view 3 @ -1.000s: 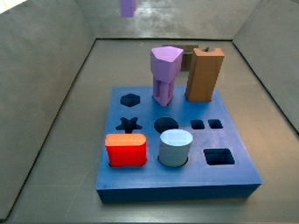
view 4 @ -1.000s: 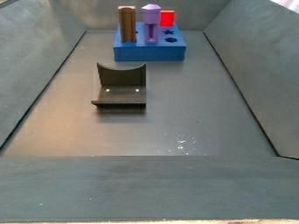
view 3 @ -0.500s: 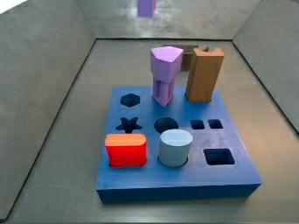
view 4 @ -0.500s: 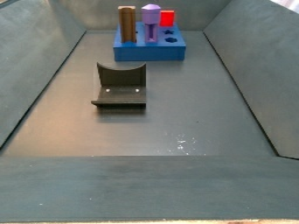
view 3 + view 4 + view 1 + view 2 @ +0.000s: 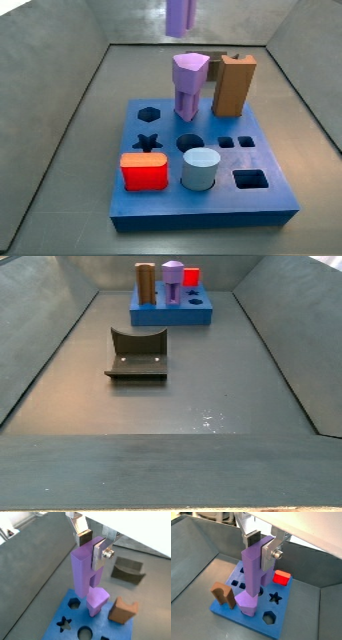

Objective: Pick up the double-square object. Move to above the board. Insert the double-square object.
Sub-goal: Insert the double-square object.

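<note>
While both wrist views show my gripper [image 5: 91, 543] clamped on the double-square object [image 5: 83, 574] high over the board [image 5: 244, 612], a side view only catches its purple tip [image 5: 181, 17] at top centre, no fingers.

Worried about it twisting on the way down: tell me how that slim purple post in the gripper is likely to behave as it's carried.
The double-square object looks rigid: its edges stay straight in both wrist views. The gripper grips only its top end, so the long part hanging below could probably swing or pivot if bumped. Its faces look smooth, so some slipping between the pads seems possible.
</note>
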